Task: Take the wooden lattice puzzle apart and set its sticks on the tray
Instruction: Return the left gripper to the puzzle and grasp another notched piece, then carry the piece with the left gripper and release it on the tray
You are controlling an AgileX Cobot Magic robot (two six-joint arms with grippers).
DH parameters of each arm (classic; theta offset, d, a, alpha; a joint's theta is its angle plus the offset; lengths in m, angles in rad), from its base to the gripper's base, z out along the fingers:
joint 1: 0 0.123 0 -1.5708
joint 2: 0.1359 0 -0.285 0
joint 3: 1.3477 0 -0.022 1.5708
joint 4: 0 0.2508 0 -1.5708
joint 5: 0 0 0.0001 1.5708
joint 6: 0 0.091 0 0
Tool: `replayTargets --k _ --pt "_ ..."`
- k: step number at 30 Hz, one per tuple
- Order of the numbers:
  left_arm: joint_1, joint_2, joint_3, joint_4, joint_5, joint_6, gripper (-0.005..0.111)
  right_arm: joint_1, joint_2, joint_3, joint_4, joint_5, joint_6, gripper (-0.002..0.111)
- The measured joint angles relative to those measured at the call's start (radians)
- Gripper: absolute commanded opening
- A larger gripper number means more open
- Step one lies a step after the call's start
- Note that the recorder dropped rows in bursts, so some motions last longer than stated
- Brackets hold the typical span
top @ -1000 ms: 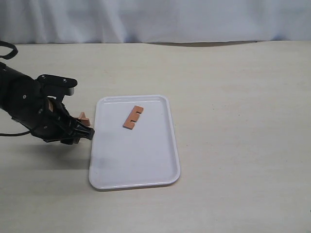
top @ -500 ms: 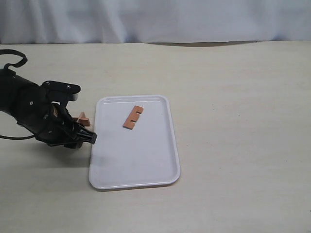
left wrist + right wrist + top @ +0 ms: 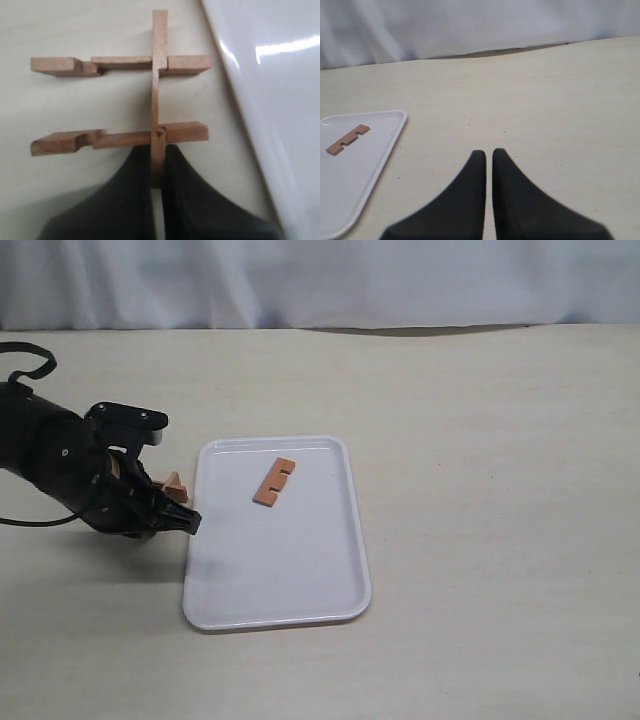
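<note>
The wooden lattice puzzle [image 3: 171, 483] [image 3: 159, 90] stands on the table just left of the white tray [image 3: 280, 570] [image 3: 260, 75]. Three sticks remain in it: two parallel notched bars and one crossing them. My left gripper [image 3: 180, 510] [image 3: 158, 161] is shut on the near end of the crossing stick. One loose stick [image 3: 274, 481] [image 3: 347, 139] lies flat on the far part of the tray [image 3: 350, 175]. My right gripper [image 3: 488, 152] is shut with nothing in it, over bare table to the right of the tray; it does not show in the exterior view.
The cream table [image 3: 480, 490] runs back to a white cloth backdrop [image 3: 330, 280]. The tray's left rim [image 3: 192, 540] lies right beside the left gripper's fingers. The left arm's black body [image 3: 60, 470] sits over the table's left side.
The left arm has shifted slightly right and away from the front edge, still pinching the puzzle. The tray and the stick on it have not moved.
</note>
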Motion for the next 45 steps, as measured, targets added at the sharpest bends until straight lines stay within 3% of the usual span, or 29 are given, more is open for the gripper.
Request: replayTargets --k 14,17,22,25,31,40,45 --pt "-0.017 -0.181 -0.053 -0.01 0.18 0.035 0.0 0.0 0.0 0.0 0.0 0.0 0.0 0.004" --pt "-0.072 -0.196 -0.076 -0.075 0.18 0.087 0.0 0.0 0.0 0.0 0.0 0.0 0.0 0.004" --pt "-0.271 -0.09 -0.202 -0.319 0.17 0.298 0.0 0.0 0.0 0.0 0.0 0.0 0.0 0.004" --pt "-0.306 0.063 -0.304 -0.404 0.225 0.359 0.0 0.0 0.0 0.0 0.0 0.0 0.0 0.004" --pt "-0.306 0.182 -0.398 -0.418 0.233 0.362 0.001 0.0 0.0 0.0 0.0 0.0 0.0 0.004" --pt "-0.224 0.212 -0.421 -0.422 0.239 0.344 0.054 0.0 0.0 0.0 0.0 0.0 0.0 0.004" --pt "-0.186 0.205 -0.421 -0.394 0.277 0.344 0.059 0.0 0.0 0.0 0.0 0.0 0.0 0.004"
